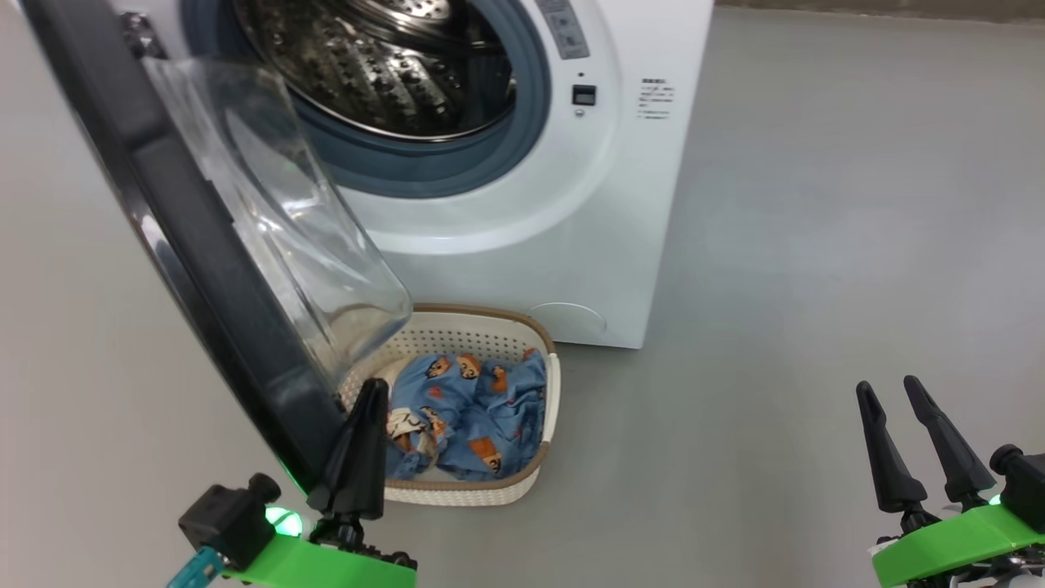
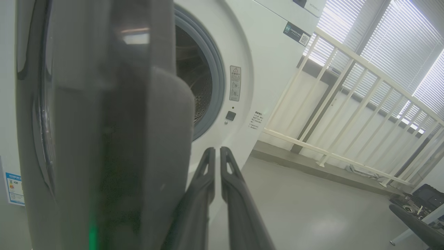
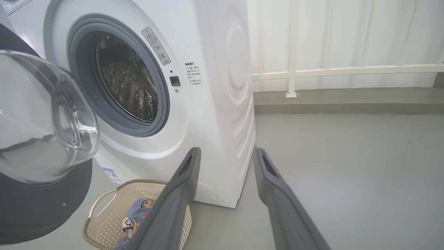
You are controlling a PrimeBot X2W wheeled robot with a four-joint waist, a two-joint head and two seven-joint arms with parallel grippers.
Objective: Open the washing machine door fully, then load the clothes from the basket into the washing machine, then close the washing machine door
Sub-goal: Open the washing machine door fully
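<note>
the left claw [image 1: 375,394] is sitting pressed together, pinching nothing, its tips lying right beside the lower edge of the washing machine door [image 1: 188,245]; whether they are touching it i cannot tell. in the left wrist view this claw [image 2: 216,151] is pointing past the door's dark rim toward the washing machine [image 2: 270,62]. the right claw [image 1: 887,385] is hanging spread and empty over the grey floor [image 1: 816,245], well apart from everything else.

just beyond the left claw, the basket [image 1: 552,408] is sitting on the floor in front of the machine, with the clothes [image 1: 482,408] lying crumpled inside it. the door is standing swung out to the left, and its glass bowl [image 1: 286,220] is jutting over the basket's rear left corner, partly covering it from above. behind that, the steel drum [image 1: 384,65] is showing inside the grey gasket [image 1: 457,167]. a blue label [image 3: 111,175] is sitting low on the machine's front. to the machine's right, a pale railing [image 2: 347,104] is running along the floor, with window blinds [image 2: 399,34] behind it.
</note>
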